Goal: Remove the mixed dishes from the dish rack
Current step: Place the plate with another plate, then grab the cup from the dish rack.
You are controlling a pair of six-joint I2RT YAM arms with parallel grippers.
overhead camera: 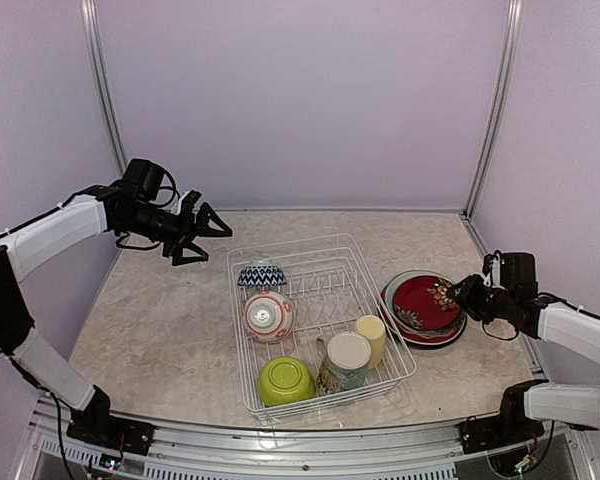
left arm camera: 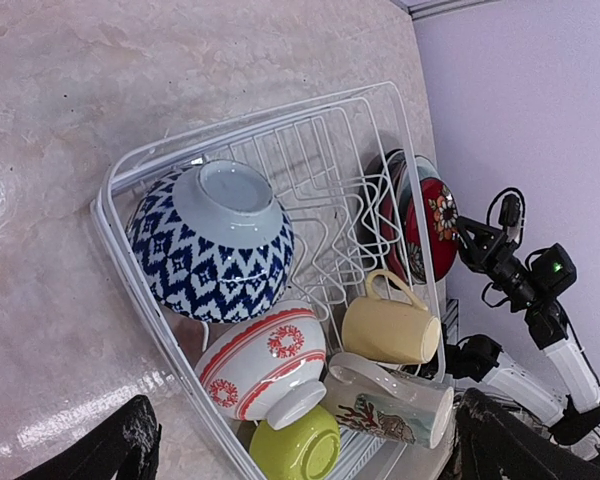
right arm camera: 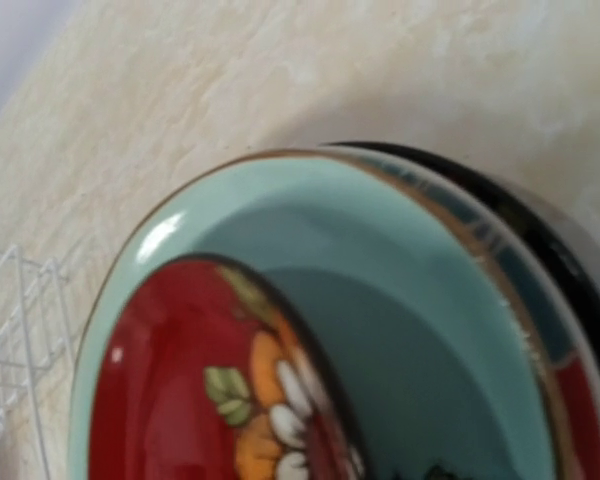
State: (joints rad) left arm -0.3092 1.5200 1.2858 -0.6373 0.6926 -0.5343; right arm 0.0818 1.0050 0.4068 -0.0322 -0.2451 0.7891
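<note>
The white wire dish rack (overhead camera: 400,350) holds a blue zigzag bowl (overhead camera: 262,275), a red-white bowl (overhead camera: 268,316), a lime green bowl (overhead camera: 286,380), a cream-teal mug (overhead camera: 345,360) and a yellow cup (overhead camera: 371,338). My left gripper (overhead camera: 205,235) hangs open above the table, left of the rack's back corner, with nothing in it. To the right of the rack, a red floral plate (overhead camera: 423,300) lies on a teal-rimmed plate (right arm camera: 380,300) and a dark plate (right arm camera: 570,270). My right gripper (overhead camera: 458,293) sits at that red plate's right edge. Its fingers do not show in the right wrist view.
Purple walls close in the table at the back and on both sides. Bare marble tabletop (overhead camera: 160,320) lies left of the rack. The upright plate slots (left arm camera: 330,210) in the rack stand empty.
</note>
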